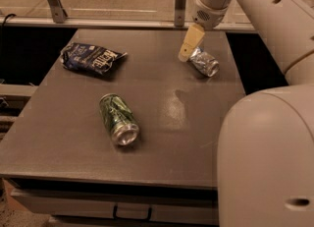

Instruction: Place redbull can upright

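The redbull can (205, 62) is a slim, dented silver can lying on its side at the far right of the grey table (147, 132). My gripper (188, 49) hangs over the can's left end, its tan fingers (191, 42) pointing down at the table just left of the can. Only the near finger shows plainly. The can rests on the table and is not lifted.
A wider green can (119, 119) lies on its side at the middle left of the table. A dark blue chip bag (91, 57) lies at the far left. A rail (98, 23) runs behind the table. My arm's large white body (267, 157) fills the right foreground.
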